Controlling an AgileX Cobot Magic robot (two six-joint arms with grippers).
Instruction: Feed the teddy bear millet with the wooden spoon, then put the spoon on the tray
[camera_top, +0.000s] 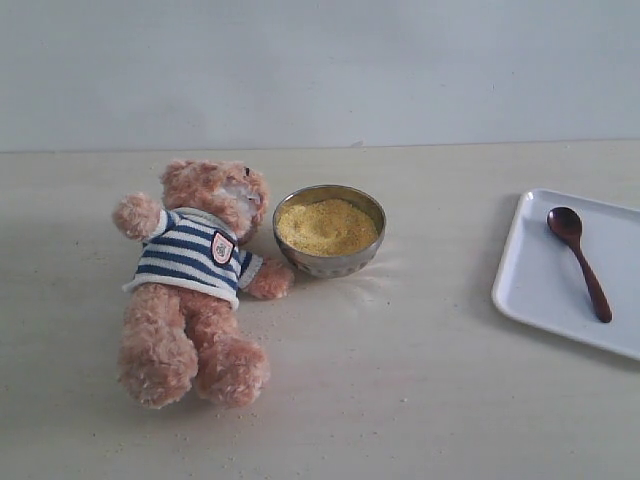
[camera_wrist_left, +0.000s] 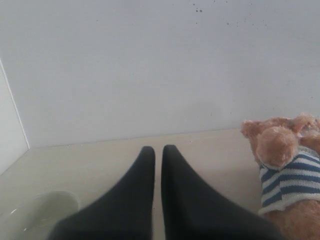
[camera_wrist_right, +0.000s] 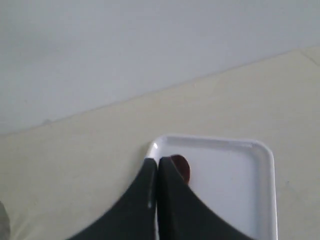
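The teddy bear (camera_top: 195, 280) lies on its back on the table, left of the metal bowl of millet (camera_top: 327, 226). On the white tray (camera_top: 535, 280) at the right lies the wooden spoon (camera_top: 578, 258), its bowl toward the far side. Neither arm shows in the exterior view. My left gripper (camera_wrist_left: 158, 149) is shut and empty above the table, with the teddy bear (camera_wrist_left: 287, 167) off to one side. My right gripper (camera_wrist_right: 158, 161) is shut and empty over the tray (camera_wrist_right: 235, 180); the wooden spoon (camera_wrist_right: 182, 167) peeks out beside one finger, its handle hidden.
Fine specks of millet are scattered on the table around the bear and bowl. A pale wall stands behind the table. A faint round translucent shape (camera_wrist_left: 47, 210) shows at the lower edge of the left wrist view.
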